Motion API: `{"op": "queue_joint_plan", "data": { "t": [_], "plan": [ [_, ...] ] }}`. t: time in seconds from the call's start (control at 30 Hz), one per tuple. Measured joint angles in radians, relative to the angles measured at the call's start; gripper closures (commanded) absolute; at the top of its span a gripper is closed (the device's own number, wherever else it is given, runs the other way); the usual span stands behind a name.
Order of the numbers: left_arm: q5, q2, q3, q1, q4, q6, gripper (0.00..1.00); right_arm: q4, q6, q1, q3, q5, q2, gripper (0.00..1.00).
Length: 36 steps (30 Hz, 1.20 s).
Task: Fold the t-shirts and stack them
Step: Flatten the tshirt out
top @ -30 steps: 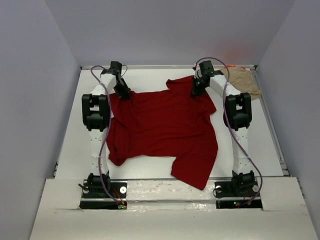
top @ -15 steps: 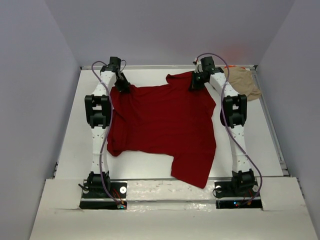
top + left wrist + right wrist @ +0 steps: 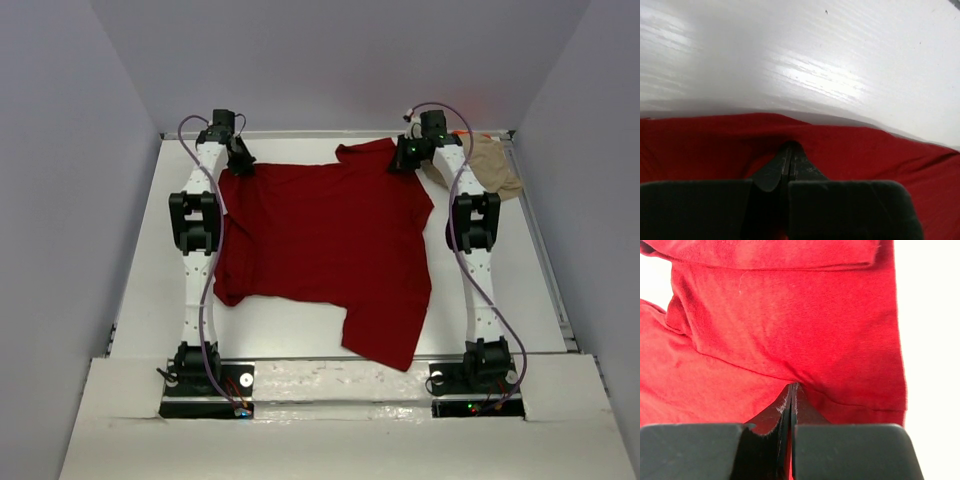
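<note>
The dark red t-shirt (image 3: 325, 245) lies spread across the white table (image 3: 285, 325), one sleeve hanging toward the near edge. My left gripper (image 3: 243, 166) is shut on its far left corner; in the left wrist view the jaws (image 3: 790, 150) pinch red cloth (image 3: 880, 150) beside bare table. My right gripper (image 3: 404, 160) is shut on the far right edge; in the right wrist view its jaws (image 3: 791, 387) bite a fold of the shirt (image 3: 790, 315). A tan t-shirt (image 3: 497, 166) lies crumpled at the far right corner, with an orange sliver (image 3: 462, 133) behind it.
Grey walls close in on the table at left, right and back. A raised rail (image 3: 545, 250) runs along the table's right side. Both arm bases (image 3: 205, 380) (image 3: 475, 380) stand at the near edge, and the arms stretch along the shirt's two sides.
Both grippers have moved toward the far edge with the shirt's far edge, stretching it flatter. The right gripper also shifted right, toward the tan shirt.
</note>
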Motion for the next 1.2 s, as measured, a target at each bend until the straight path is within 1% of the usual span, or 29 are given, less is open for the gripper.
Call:
{"op": "queue_joint_plan", "data": {
  "t": [0.07, 0.2, 0.23, 0.3, 0.33, 0.37, 0.4, 0.43, 0.47, 0.53, 0.57, 0.63, 0.67, 0.73, 0.77, 0.8, 0.83, 0.9, 0.97, 1.0, 1.03, 1.07, 1.1, 1.13, 1.17, 1.2],
  "plan": [
    [0.007, 0.005, 0.006, 0.007, 0.016, 0.000, 0.91, 0.009, -0.001, -0.011, 0.004, -0.009, 0.003, 1.00],
    [0.028, 0.008, 0.008, 0.017, 0.056, -0.001, 0.84, 0.040, -0.008, -0.027, 0.021, -0.016, 0.003, 1.00],
    [0.033, 0.008, 0.008, 0.020, 0.067, 0.000, 0.79, 0.050, -0.011, -0.029, 0.024, -0.022, 0.003, 1.00],
    [0.043, 0.008, 0.008, 0.022, 0.093, 0.003, 0.72, 0.074, -0.018, -0.029, 0.031, -0.037, 0.003, 1.00],
    [0.048, 0.008, 0.008, 0.023, 0.112, 0.006, 0.63, 0.091, -0.022, -0.028, 0.033, -0.045, 0.003, 1.00],
    [0.051, 0.008, 0.008, 0.024, 0.126, 0.006, 0.60, 0.100, -0.027, -0.028, 0.033, -0.050, 0.003, 0.95],
    [0.054, 0.008, 0.008, 0.024, 0.137, 0.010, 0.57, 0.108, -0.033, -0.028, 0.033, -0.057, 0.003, 0.87],
    [0.056, 0.008, 0.008, 0.024, 0.145, 0.013, 0.49, 0.113, -0.040, -0.028, 0.033, -0.063, 0.003, 0.79],
    [0.059, 0.006, 0.008, 0.024, 0.158, 0.015, 0.46, 0.117, -0.045, -0.027, 0.033, -0.068, 0.002, 0.67],
    [0.052, -0.009, -0.010, 0.020, 0.177, 0.025, 0.42, 0.124, -0.043, -0.027, 0.029, -0.072, -0.002, 0.62],
    [0.045, -0.024, -0.026, 0.018, 0.182, 0.029, 0.40, 0.128, -0.045, -0.027, 0.020, -0.074, -0.011, 0.56],
    [0.013, -0.078, -0.067, 0.005, 0.184, 0.044, 0.39, 0.128, -0.041, -0.022, -0.009, -0.072, -0.038, 0.50],
    [-0.010, -0.108, -0.087, -0.004, 0.185, 0.052, 0.40, 0.132, -0.036, -0.018, -0.053, -0.068, -0.075, 0.46],
    [-0.046, -0.208, -0.157, -0.031, 0.201, 0.063, 0.40, 0.126, -0.031, -0.008, -0.148, -0.049, -0.163, 0.41],
    [-0.064, -0.272, -0.198, -0.048, 0.201, 0.068, 0.40, 0.129, -0.029, -0.001, -0.172, -0.037, -0.192, 0.41],
    [-0.092, -0.357, -0.258, -0.073, 0.211, 0.069, 0.40, 0.130, -0.030, 0.016, -0.233, -0.016, -0.261, 0.42],
    [-0.116, -0.416, -0.306, -0.089, 0.219, 0.069, 0.43, 0.148, -0.034, 0.040, -0.322, 0.008, -0.346, 0.44],
    [-0.167, -0.577, -0.414, -0.128, 0.226, 0.065, 0.45, 0.154, -0.032, 0.092, -0.449, 0.034, -0.486, 0.60],
    [-0.221, -0.759, -0.544, -0.174, 0.233, 0.054, 0.47, 0.167, -0.024, 0.141, -0.545, 0.044, -0.602, 0.69],
    [-0.237, -0.827, -0.594, -0.188, 0.232, 0.048, 0.48, 0.171, -0.016, 0.172, -0.591, 0.045, -0.652, 0.75],
    [-0.256, -0.893, -0.661, -0.199, 0.251, 0.045, 0.52, 0.183, -0.010, 0.199, -0.641, 0.042, -0.697, 0.80],
    [-0.281, -0.981, -0.748, -0.211, 0.253, 0.036, 0.55, 0.184, -0.004, 0.221, -0.678, 0.038, -0.731, 0.93],
    [-0.294, -1.028, -0.797, -0.216, 0.251, 0.030, 0.59, 0.188, 0.006, 0.257, -0.734, 0.023, -0.769, 1.00],
    [-0.311, -1.080, -0.864, -0.222, 0.251, 0.024, 0.77, 0.192, 0.010, 0.274, -0.757, 0.015, -0.781, 1.00],
    [-0.320, -1.109, -0.910, -0.225, 0.253, 0.019, 0.83, 0.204, 0.019, 0.299, -0.800, 0.013, -0.796, 1.00],
    [-0.331, -1.130, -0.956, -0.227, 0.251, 0.007, 0.87, 0.211, 0.026, 0.333, -0.854, 0.008, -0.805, 1.00]
  ]
}}
